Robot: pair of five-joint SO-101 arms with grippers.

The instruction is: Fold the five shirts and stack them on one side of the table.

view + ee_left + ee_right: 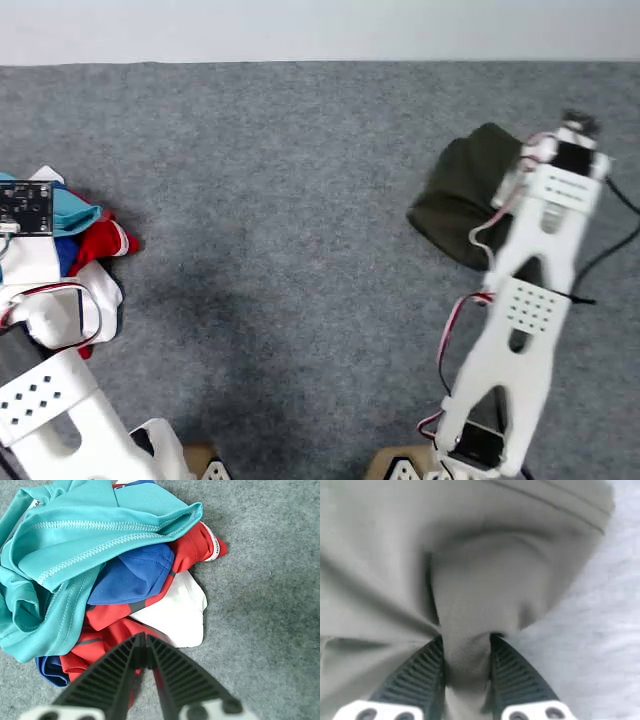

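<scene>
A wide stretch of grey mat [280,200] separates the shirt pile [85,238] from the olive shirt [460,195].

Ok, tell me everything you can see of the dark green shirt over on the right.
The dark green shirt is soft, matte cloth, plain olive, with a stitched seam near one edge. It lies bunched in a loose heap, unfolded, on the grey table cover on the right, well apart from the pile of colourful shirts. The right gripper is shut on a pinched fold, cloth creasing toward the jaws. Nothing else touches it.
</scene>
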